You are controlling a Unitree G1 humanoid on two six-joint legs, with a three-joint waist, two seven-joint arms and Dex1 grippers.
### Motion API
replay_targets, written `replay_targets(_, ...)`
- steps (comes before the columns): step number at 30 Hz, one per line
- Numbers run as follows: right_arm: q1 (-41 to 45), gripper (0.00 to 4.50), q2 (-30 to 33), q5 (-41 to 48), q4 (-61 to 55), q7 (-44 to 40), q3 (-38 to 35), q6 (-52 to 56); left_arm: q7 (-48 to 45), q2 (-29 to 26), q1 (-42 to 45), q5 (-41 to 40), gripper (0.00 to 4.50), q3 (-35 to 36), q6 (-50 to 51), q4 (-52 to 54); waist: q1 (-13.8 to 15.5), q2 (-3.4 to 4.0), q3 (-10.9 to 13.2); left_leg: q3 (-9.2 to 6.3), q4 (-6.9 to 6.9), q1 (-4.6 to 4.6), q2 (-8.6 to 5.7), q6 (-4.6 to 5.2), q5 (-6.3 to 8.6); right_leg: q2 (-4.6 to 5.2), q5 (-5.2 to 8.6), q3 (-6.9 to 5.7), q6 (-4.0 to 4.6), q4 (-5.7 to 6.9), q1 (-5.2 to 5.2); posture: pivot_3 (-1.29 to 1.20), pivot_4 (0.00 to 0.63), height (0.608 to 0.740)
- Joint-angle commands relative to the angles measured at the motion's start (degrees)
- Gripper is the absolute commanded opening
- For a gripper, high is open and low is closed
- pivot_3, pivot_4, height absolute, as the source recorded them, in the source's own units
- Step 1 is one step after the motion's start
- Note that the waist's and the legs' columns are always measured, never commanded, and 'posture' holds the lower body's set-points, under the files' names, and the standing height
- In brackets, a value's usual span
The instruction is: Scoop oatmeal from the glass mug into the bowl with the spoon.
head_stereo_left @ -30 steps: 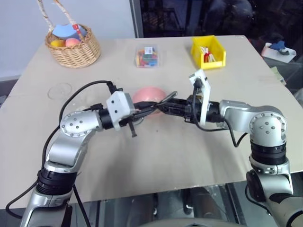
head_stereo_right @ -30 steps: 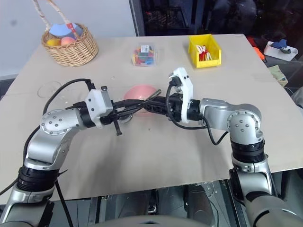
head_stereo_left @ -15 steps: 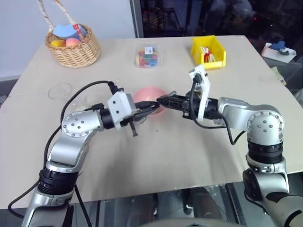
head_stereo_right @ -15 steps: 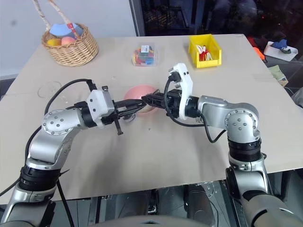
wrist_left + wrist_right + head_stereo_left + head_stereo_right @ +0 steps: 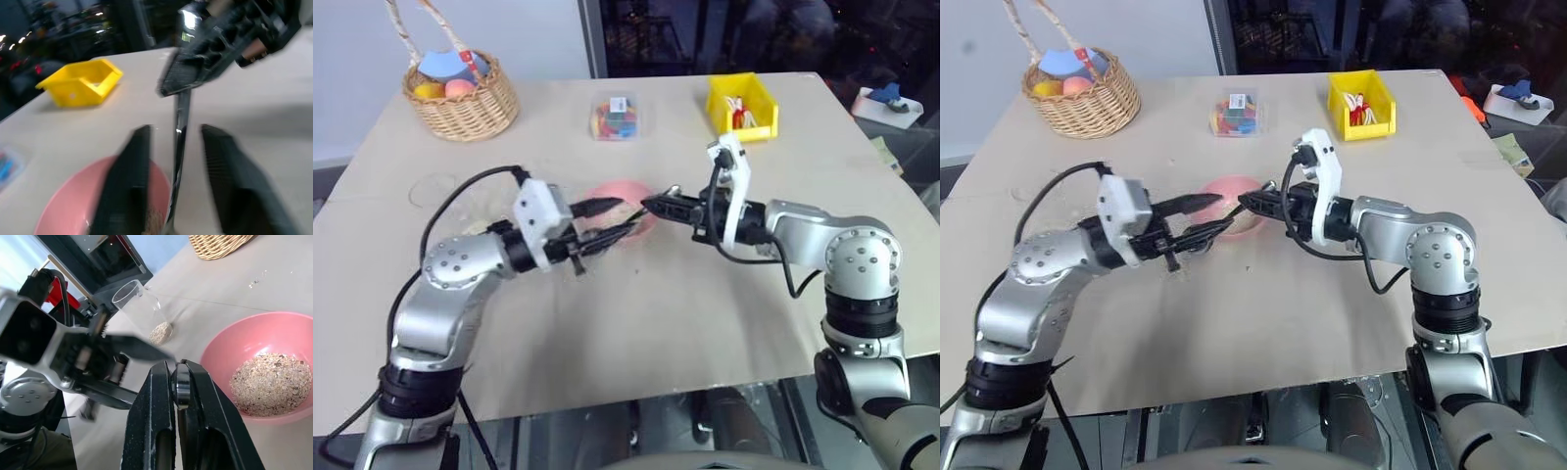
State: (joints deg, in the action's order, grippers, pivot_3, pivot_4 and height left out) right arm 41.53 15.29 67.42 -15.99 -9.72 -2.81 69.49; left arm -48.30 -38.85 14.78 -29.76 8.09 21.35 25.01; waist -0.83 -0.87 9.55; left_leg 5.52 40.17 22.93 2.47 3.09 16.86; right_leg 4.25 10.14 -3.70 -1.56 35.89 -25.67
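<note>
The right gripper (image 5: 177, 382) clamps the spoon (image 5: 179, 128) by its handle, above the pink bowl (image 5: 625, 196) (oatmeal (image 5: 270, 377) inside). At nine o'clock, the left gripper (image 5: 1206, 215) gapes around the spoon, not touching.

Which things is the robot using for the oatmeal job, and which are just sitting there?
For the job:
- spoon, clamped in the right gripper
- pink bowl holding oatmeal
- glass mug with a little oatmeal left
- left gripper, open

Just sitting there:
- wicker basket
- yellow bin
- clear box of colourful pieces
</note>
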Motion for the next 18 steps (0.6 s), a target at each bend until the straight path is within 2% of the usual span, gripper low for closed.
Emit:
replay_targets(1, -0.1, 0.00, 1.1, 3.8, -2.0, -1.3, -3.1, -0.4, 7.6, -0.3, -3.9, -10.7, 3.31, 11.9, 8.9, 6.8, 0.0, 0.00, 0.0, -0.01, 0.00, 0.00, 0.06, 0.00, 0.00, 0.00, 0.00, 0.00, 0.00, 0.00, 0.00, 0.00, 0.150, 0.740)
replay_targets(4, -1.2, 0.00, 1.9, 7.5, -1.9, -1.1, -5.3, -0.6, 9.8, -0.7, -14.3, -18.1, 3.31, 26.0, 14.1, 8.0, -0.5, 0.01, 0.0, 0.03, -0.01, -0.02, 0.16, -0.01, 0.00, -0.01, 0.00, 0.03, 0.00, -0.01, 0.00, 0.00, 0.150, 0.740)
replay_targets(6, -1.5, 0.00, 2.3, 10.6, -1.7, -1.2, -6.6, -1.1, 7.8, -1.1, -22.2, -20.5, 3.31, 36.0, 15.7, 3.9, -0.8, 0.02, 0.0, 0.06, -0.06, -0.05, 0.19, -0.02, 0.01, -0.02, 0.01, 0.03, -0.01, -0.01, -0.03, 0.00, 0.150, 0.740)
replay_targets(9, -1.3, 0.00, 2.6, 13.2, -1.0, -1.1, -7.5, -1.7, 2.8, -3.1, -30.1, -18.8, 3.31, 43.5, 14.2, -5.2, -0.8, 0.05, 0.0, 0.05, -0.07, -0.06, 0.24, -0.06, 0.02, -0.09, 0.04, -0.04, -0.02, -0.02, -0.04, 0.00, 0.150, 0.740)
replay_targets(13, -0.3, 0.00, 3.0, 15.2, -0.2, -0.6, -7.7, -2.8, -1.6, -9.0, -31.3, -11.6, 3.31, 45.5, 7.2, -21.5, 0.0, 0.07, 0.0, 0.02, -0.08, -0.09, 0.23, 0.18, 0.18, -0.10, 0.29, -0.12, 0.04, 0.00, -0.02, 0.00, 0.150, 0.740)
replay_targets(16, -0.1, 0.00, 3.2, 16.3, 0.0, -0.2, -7.7, -3.7, -2.0, -13.3, -26.9, -5.8, 3.31, 42.0, 1.3, -31.4, 0.5, 0.04, 0.0, -0.01, -0.08, -0.09, 0.24, 0.17, 0.18, -0.04, 0.26, -0.14, 0.09, 0.00, -0.02, 0.00, 0.150, 0.740)
replay_targets(18, -0.2, 0.00, 3.4, 16.7, -0.3, 0.4, -7.5, -4.3, -1.5, -16.8, -18.8, -2.1, 3.31, 36.9, -2.2, -39.6, 0.8, -0.01, 0.0, -0.02, -0.08, -0.08, 0.23, 0.17, 0.18, -0.01, 0.16, -0.15, 0.25, 0.00, -0.02, 0.00, 0.150, 0.740)
